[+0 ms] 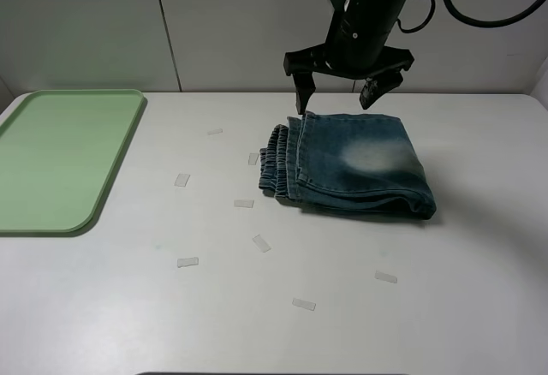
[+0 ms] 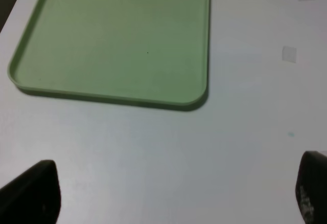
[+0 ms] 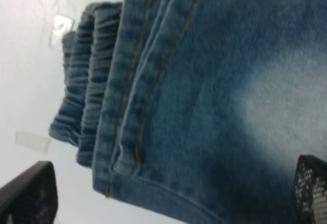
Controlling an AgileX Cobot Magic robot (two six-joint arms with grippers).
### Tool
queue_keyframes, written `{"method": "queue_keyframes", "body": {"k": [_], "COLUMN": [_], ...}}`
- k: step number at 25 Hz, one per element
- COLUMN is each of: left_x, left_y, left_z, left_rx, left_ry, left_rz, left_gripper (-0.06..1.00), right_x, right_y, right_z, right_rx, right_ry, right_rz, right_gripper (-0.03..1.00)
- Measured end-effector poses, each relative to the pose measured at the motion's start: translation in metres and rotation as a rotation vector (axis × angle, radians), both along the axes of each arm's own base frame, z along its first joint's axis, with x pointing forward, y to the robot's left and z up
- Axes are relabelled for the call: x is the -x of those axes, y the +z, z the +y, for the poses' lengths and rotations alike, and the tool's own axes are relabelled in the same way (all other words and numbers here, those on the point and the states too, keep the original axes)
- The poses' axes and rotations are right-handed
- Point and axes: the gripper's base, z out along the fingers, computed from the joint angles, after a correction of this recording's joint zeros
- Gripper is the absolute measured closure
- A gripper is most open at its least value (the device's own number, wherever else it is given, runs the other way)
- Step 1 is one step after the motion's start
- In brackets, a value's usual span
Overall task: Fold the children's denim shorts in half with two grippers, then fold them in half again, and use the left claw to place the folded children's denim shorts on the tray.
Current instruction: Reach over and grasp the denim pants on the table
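So the blue faded-wash children's denim shorts [image 1: 355, 165] sit folded into a thick pad on the white bench [image 1: 257, 315], right of centre. The long axis runs side to side, with the gathered elastic waistband layers stacked at the left end and a pale bleached patch facing up. My right gripper [image 1: 336, 101] hangs over the far edge, jaws spread wide, pinching nothing. I can't tell if one tip brushes the denim. My left gripper [image 2: 171, 191] is spread wide too, over bench just beside the flat pale green plastic tray [image 1: 60, 161]. The shorts lie well apart from that tray, with bits of clear tape [image 1: 261, 242] scattered between.
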Motion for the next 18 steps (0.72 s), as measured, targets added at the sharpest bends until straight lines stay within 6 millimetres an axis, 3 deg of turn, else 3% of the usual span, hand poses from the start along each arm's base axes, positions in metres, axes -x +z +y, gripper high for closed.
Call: {"method": "queue_keyframes", "body": {"k": [6,13,18], "left_x": [0.0,0.0,0.0], "left_y": [0.0,0.0,0.0], "left_z": [0.0,0.0,0.0], "left_rx": [0.0,0.0,0.0], "left_ry": [0.0,0.0,0.0], "left_rz": [0.0,0.0,0.0], "left_gripper": [0.03,0.03,0.03], "right_x": [0.011,0.022,0.044], "right_y": [0.004,0.033,0.046], "right_z": [-0.007,-0.013,-0.025], "right_rx": [0.069,0.058,0.06], "right_ry": [0.082,0.175,0.199], "right_rz": [0.085,0.018,0.008], "right_gripper": [0.27,0.27,0.27]}}
